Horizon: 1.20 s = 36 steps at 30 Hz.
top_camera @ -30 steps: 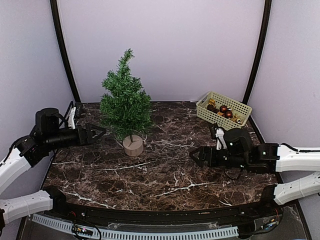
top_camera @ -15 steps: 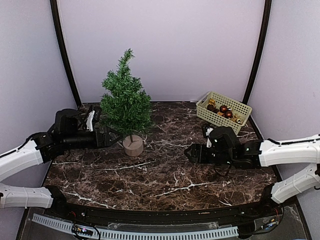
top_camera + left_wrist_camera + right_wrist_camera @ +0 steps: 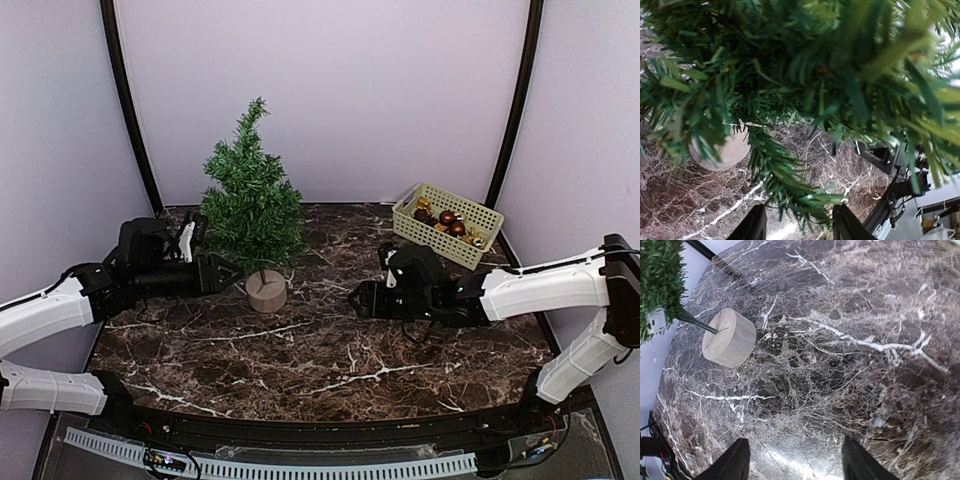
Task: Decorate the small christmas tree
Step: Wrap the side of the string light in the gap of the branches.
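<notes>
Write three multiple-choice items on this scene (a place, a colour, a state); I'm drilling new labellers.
1. Where does the small christmas tree stand? A: far left of the table. B: near right corner. C: near edge, centre.
2. What colour is the basket? A: red. B: pale yellow. C: blue.
3. How is the right gripper? A: shut tight. B: open, empty. C: gripping something.
Answers: A, the top view shows it back left; B, its lattice walls are pale yellow; B, its fingers stand apart with only marble between.
</notes>
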Each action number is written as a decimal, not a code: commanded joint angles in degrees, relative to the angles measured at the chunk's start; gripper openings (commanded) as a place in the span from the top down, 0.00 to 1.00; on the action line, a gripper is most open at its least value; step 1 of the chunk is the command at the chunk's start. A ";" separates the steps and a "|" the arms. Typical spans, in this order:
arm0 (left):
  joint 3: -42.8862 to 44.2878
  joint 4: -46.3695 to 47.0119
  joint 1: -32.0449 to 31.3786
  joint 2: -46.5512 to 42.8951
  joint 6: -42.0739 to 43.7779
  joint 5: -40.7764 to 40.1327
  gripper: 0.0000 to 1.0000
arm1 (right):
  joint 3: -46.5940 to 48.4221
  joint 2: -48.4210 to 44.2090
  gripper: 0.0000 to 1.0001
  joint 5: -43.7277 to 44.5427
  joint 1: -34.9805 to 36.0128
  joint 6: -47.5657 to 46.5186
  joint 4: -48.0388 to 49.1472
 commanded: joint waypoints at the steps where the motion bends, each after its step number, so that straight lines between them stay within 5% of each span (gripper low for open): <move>1: -0.99 1.67 -0.30 -0.62 0.05 -1.94 0.62 | 2.46 2.41 0.48 -3.66 -0.40 -0.10 2.85; 5: -1.96 1.72 -0.30 -1.26 -0.60 -3.88 0.85 | 2.68 0.17 0.94 -3.77 -0.72 -1.29 1.51; 9: -2.13 0.09 -0.30 -2.36 -1.23 -6.70 0.99 | 7.86 -8.28 1.00 14.06 -3.42 -5.46 -14.89; 11: -1.81 -0.52 -0.30 -2.88 0.15 -6.54 0.91 | 10.25 -13.69 1.00 20.10 -4.39 -8.83 -19.34; 16: 4.99 -8.75 -0.28 -4.86 10.73 -9.69 0.33 | 13.17 -21.70 1.00 18.58 -5.36 -15.32 -19.63; 18: 8.97 -13.87 -0.35 -6.74 15.83 -12.07 0.26 | 14.00 -22.51 1.00 17.73 -5.37 -15.42 -20.17; 23: 16.49 -20.06 -0.39 -12.17 25.19 -11.62 0.21 | 11.24 -24.92 1.00 17.36 -5.41 -13.63 -16.46; 28: 21.15 -18.98 -1.69 -9.98 30.25 -3.03 0.22 | 9.76 -24.70 1.00 14.87 -5.37 -12.74 -13.15; 36: 33.55 -17.44 -16.63 0.54 39.39 -10.15 0.25 | 9.21 -20.67 1.00 8.39 -5.37 -10.43 -9.31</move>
